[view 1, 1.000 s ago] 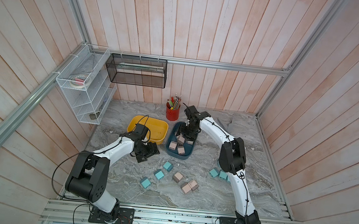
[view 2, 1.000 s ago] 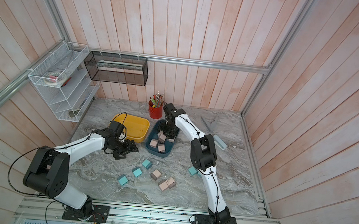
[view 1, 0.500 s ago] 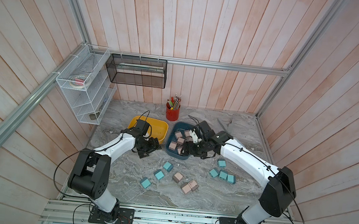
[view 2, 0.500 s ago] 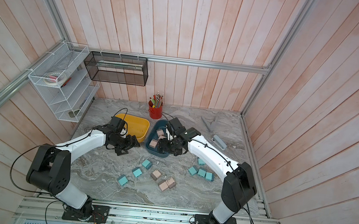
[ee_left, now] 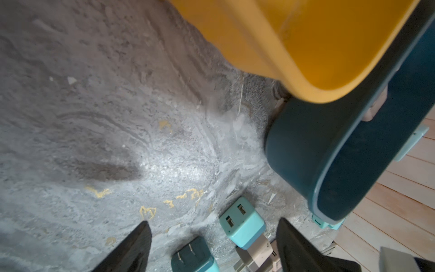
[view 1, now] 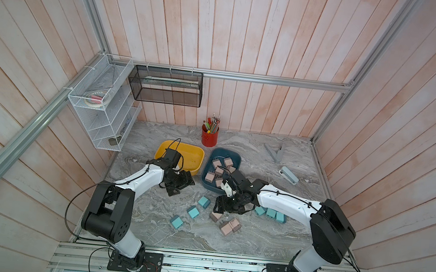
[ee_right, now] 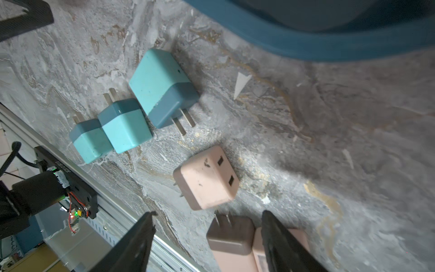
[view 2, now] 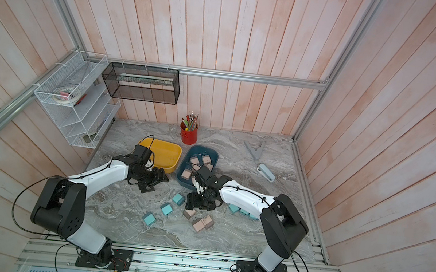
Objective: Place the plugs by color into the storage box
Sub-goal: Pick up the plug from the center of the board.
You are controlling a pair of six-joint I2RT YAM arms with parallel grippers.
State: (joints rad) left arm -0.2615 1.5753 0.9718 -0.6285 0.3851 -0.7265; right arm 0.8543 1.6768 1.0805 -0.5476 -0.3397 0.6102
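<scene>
Sorting partway: pink cube plugs (view 1: 228,161) in blue plastic bin (view 1: 203,178); teal plugs (view 1: 193,212) loose at 6 o'clock; L hand (ee_left: 213,222), R hand (ee_right: 208,213) apart.

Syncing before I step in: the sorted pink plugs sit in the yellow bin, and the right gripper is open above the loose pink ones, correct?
Wrong bin: both top views show the sorted pink plugs sitting in the blue bin, not the yellow bin. The right gripper is open above the loose pink ones.
</scene>
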